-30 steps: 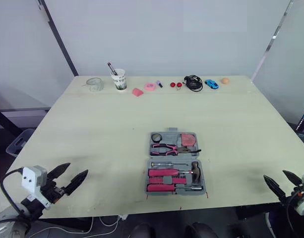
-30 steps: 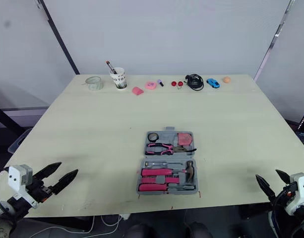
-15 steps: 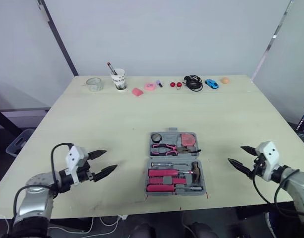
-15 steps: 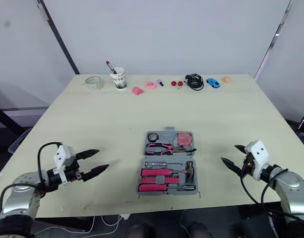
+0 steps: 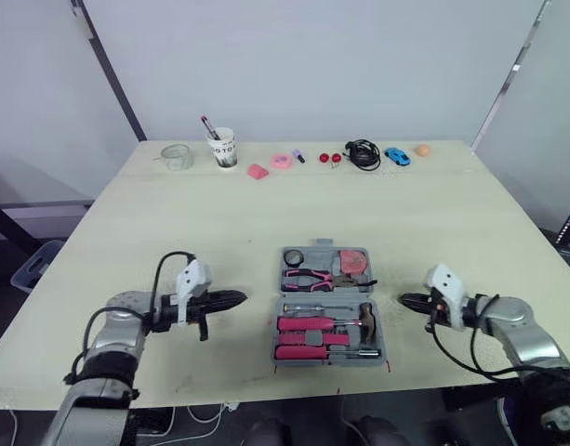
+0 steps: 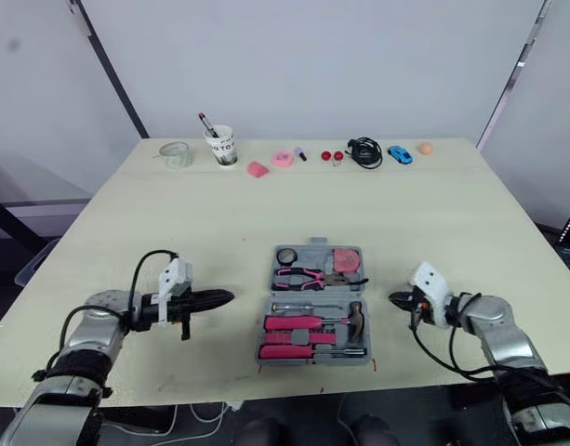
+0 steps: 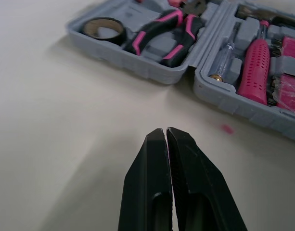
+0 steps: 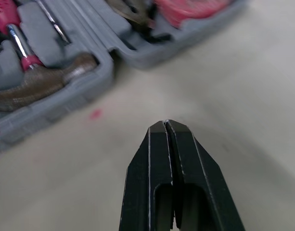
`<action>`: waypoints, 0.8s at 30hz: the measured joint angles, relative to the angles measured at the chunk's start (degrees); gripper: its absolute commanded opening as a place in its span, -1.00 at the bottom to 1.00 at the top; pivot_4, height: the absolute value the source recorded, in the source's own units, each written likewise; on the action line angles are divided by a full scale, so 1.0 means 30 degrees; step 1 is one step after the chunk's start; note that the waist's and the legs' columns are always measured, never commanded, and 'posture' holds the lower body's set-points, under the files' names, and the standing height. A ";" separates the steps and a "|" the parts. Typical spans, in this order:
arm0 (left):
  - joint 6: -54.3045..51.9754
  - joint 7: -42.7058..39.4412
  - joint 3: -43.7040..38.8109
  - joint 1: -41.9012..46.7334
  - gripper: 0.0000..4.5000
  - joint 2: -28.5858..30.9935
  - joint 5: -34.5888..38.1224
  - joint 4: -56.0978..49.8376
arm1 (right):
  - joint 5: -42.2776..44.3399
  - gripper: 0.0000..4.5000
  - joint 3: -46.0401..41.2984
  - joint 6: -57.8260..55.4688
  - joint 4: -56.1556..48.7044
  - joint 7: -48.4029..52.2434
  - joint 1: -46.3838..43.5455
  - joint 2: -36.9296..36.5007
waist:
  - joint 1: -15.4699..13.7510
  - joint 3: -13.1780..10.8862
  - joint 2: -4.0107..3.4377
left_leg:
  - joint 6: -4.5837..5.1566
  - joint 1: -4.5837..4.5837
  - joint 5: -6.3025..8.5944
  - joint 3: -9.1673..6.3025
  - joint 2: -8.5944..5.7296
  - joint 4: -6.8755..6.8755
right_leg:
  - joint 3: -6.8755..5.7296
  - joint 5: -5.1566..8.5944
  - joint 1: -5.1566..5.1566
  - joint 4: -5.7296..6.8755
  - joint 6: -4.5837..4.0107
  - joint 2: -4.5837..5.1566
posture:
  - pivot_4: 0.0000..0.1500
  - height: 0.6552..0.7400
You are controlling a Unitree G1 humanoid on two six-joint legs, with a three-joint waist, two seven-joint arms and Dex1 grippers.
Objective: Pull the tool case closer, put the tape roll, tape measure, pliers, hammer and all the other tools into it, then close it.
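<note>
Both arms had swung in from the table's near corners within the last second. The left end effector [image 5: 238,298] and right end effector [image 5: 404,299], spread wide a moment earlier, now had their black fingers pressed together on nothing. Each was low over the table [image 5: 201,232], pointing inward at the open tool case [image 7: 154,73] from either side, near it but not touching.

The grey case lay flat near the front edge, midway between the arms. Its nearer half held the hammer [image 5: 366,316] and pink-handled screwdrivers [image 5: 308,324]. The farther half held the pliers [image 5: 310,277], the black tape roll [image 5: 294,259] and the pink tape measure [image 5: 352,263]. With the named tools apparently seated, shutting the case looked to be what remained, and the pinched fingers seemed readied to nudge or lift a half rather than grasp.

Beyond the case the pale table ran bare to a row of oddments along its far edge: a clear container [image 5: 178,158], a paper cup [image 5: 224,149] holding pens, small pink pieces [image 5: 258,172], a coiled black cable [image 5: 363,154], a blue toy car [image 5: 396,156] and an orange ball [image 5: 421,150]. A plain light wall [image 5: 312,65] closed the room behind.
</note>
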State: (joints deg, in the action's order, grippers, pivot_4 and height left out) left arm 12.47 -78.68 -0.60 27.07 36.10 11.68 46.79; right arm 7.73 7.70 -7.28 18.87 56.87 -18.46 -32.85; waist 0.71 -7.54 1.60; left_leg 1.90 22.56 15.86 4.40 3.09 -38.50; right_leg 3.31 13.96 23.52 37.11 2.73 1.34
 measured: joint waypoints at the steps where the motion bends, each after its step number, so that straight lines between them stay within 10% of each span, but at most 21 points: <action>1: 0.0209 -0.0096 0.0242 0.0314 -0.97 -0.0077 -0.0205 0.0320 | -0.0193 -1.00 0.0237 0.0046 0.0130 0.0021 -0.0265 0.0123 | 0.0004 -0.0001 -0.0001 | 0.0000 0.0003 0.0000 0.0000 0.0000 0.0000 | 0.0002 0.0000 0.0001 0.0000 0.0000 0.0000 | 1.00 1.00; 24: 0.1805 -0.0295 0.1233 0.2945 -0.97 -0.1767 -0.2558 0.4166 | -0.2115 -1.00 0.1636 0.1295 0.2354 -0.0063 -0.1941 0.1809 | 0.0037 0.0000 0.0000 | -0.0001 0.0025 -0.0001 -0.0059 -0.0001 -0.0012 | -0.0035 -0.0002 0.0001 0.0036 0.0001 -0.0006 | 1.00 1.00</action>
State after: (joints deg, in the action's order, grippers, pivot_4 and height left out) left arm 17.89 -79.57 3.10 35.90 30.79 4.00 59.28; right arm 1.38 12.61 -3.40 25.94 56.68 -24.28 -27.42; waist 0.82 -7.54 1.60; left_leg 1.90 22.63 15.86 4.22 3.08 -38.53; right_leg 3.20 13.95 23.52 37.22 2.73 1.32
